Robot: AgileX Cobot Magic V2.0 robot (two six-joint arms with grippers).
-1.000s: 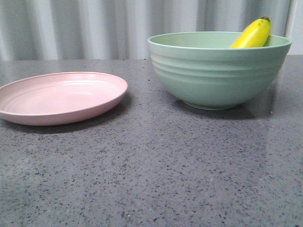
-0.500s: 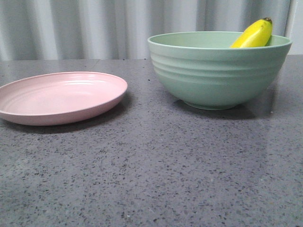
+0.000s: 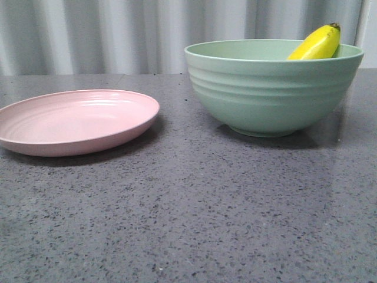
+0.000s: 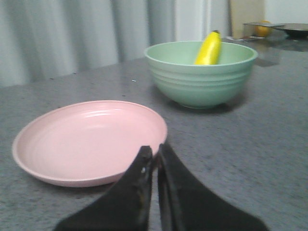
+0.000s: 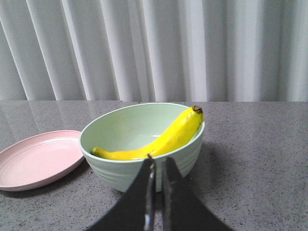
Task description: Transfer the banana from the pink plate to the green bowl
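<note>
Pale pleated curtain (image 3: 118, 35) hangs behind the speckled grey table (image 3: 194, 206).

1. Front view: set low, near table (image 3: 194, 224) height, facing forward toward the curtain (image 3: 118, 35). Frames the pink plate (image 3: 76, 121) at left and the green bowl (image 3: 274, 88) at right, both close; shows only the dark-tipped end of the banana (image 3: 318, 44) above the far right rim.
2. Left wrist view: looks past the left gripper (image 4: 155, 153) over the near plate edge toward the bowl farther off.
3. Right wrist view: sits higher, behind the right gripper (image 5: 157, 163), looking down into the bowl, close; shows the banana's full length.
4. Shared by all three: plate, bowl, banana, tabletop, curtain.
</note>
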